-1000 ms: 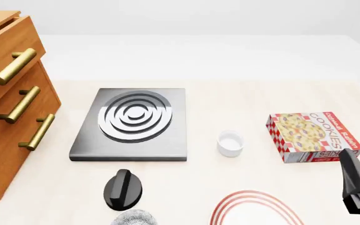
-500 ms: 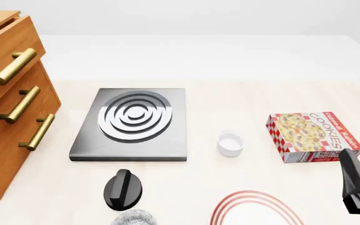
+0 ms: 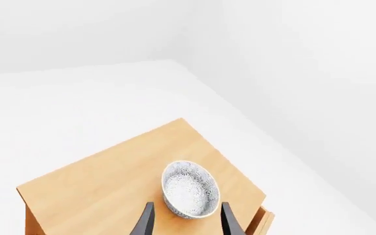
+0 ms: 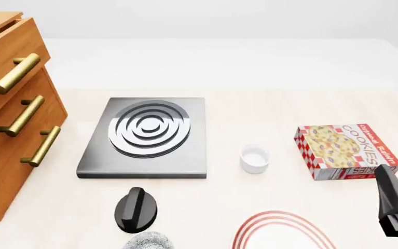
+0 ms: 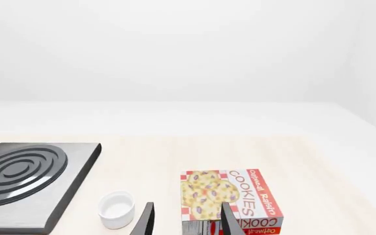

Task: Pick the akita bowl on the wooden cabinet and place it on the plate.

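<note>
The akita bowl (image 3: 189, 188), white with a fine grey lace pattern, sits upright on the flat top of the wooden cabinet (image 3: 103, 188). My left gripper (image 3: 186, 226) is open above it, its two dark fingers either side of the bowl's near rim and not touching it. In the front view the cabinet (image 4: 8, 124) fills the left edge with its brass handles; its top and the left gripper are out of that view. The plate (image 4: 276, 214), white with red rings, lies cut off at the bottom edge. My right gripper (image 5: 186, 226) is open and empty near the cookie box.
A grey stove burner (image 4: 147, 136) lies mid-table, with a black knob (image 4: 136, 208) in front of it. A look-alike patterned bowl (image 4: 149, 241) peeks in at the bottom edge. A small white cup (image 4: 254, 158) and a cookie box (image 4: 347, 150) stand to the right.
</note>
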Available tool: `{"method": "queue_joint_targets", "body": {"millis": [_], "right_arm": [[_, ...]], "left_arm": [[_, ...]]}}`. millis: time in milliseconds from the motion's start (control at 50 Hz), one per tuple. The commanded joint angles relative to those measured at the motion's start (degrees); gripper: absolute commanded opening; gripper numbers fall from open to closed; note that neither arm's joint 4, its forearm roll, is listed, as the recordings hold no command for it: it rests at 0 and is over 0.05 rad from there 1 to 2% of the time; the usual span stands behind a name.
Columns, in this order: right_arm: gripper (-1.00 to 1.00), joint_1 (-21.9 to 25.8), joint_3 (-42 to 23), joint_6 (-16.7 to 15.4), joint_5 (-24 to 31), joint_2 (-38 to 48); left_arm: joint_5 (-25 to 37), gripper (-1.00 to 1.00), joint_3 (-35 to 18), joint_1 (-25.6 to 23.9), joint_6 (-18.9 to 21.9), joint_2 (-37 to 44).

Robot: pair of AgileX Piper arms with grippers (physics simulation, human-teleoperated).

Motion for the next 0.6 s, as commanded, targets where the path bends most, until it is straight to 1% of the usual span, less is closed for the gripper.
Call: {"method": "queue_joint_targets", "body": {"millis": [20, 220, 600], "right_arm": [[1.00, 0.00, 0.00, 0.00, 0.00, 0.00], [1.00, 0.00, 0.00, 0.00, 0.00, 0.00], [1.00, 0.00, 0.00, 0.00, 0.00, 0.00]], "left_arm": [[0.47, 1.00, -1.68, 0.21, -2.14, 2.50], [0.11, 1.00, -1.77, 0.60, -3.49, 3.62], [-0.74, 1.00, -1.09, 1.98, -4.51, 5.08]]}}
